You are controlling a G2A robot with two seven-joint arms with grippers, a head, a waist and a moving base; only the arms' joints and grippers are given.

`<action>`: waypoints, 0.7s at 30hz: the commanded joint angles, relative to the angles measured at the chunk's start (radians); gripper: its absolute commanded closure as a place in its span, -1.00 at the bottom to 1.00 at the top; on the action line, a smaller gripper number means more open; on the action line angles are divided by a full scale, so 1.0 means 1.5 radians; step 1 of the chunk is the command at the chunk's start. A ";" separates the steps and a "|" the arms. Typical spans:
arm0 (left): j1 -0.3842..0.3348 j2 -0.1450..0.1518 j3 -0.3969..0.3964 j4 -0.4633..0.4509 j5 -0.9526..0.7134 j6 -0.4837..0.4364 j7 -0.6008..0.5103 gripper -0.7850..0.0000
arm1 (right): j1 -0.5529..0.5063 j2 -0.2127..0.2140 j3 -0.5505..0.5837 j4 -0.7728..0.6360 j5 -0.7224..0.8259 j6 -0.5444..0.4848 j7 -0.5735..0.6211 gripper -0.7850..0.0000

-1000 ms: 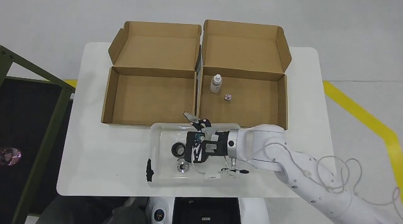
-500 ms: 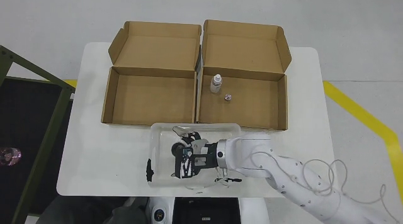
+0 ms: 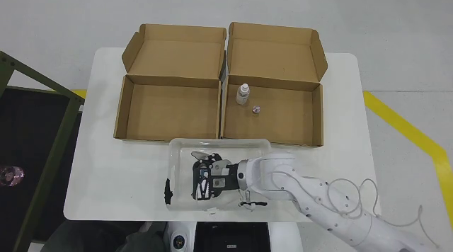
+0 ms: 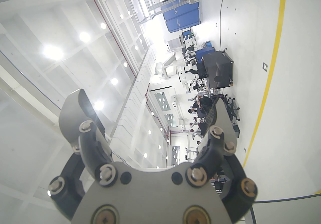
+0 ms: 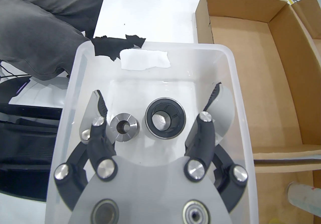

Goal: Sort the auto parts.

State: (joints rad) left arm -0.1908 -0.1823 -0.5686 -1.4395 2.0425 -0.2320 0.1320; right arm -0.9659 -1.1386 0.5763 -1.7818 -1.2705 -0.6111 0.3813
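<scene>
A clear plastic bin [image 3: 174,154] stands at the table's front edge. On its floor lie a black ring-shaped bearing [image 5: 165,121] and a silver metal bushing [image 5: 124,127], side by side. My right gripper [image 5: 158,92] hangs open above the bin, with both parts below its spread fingers and touching neither. From above, the right gripper [image 3: 199,178] sits over the bin's left half. My left gripper [image 4: 148,102] is open and empty, pointing up into the room. The right cardboard box [image 3: 304,121] holds a small white bottle [image 3: 243,95] and a small metal part [image 3: 257,110].
The left cardboard box [image 3: 166,114] is empty, with its wall [image 5: 250,79] right beside the bin. Both boxes have their lids folded back. Black tape [image 5: 112,45] and a white label [image 5: 144,59] mark the bin's left end. Bare table lies left of the boxes.
My right gripper has moved left along the bin, from its middle to its left half, and now hangs above the bearing and the bushing. It has begun to close.
</scene>
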 commanded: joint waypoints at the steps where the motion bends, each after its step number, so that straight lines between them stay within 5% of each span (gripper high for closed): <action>1: 0.000 0.000 0.000 0.000 0.000 0.000 0.000 -1.00 | -0.001 -0.002 0.000 0.006 -0.002 0.003 0.001 -0.65; 21: 0.000 0.000 0.000 0.000 0.000 0.000 0.000 -1.00 | -0.008 -0.016 0.023 0.055 -0.015 0.022 0.003 -0.53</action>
State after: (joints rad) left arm -0.1908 -0.1823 -0.5686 -1.4395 2.0425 -0.2320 0.1320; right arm -0.9771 -1.1613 0.6103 -1.7027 -1.2921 -0.5788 0.3871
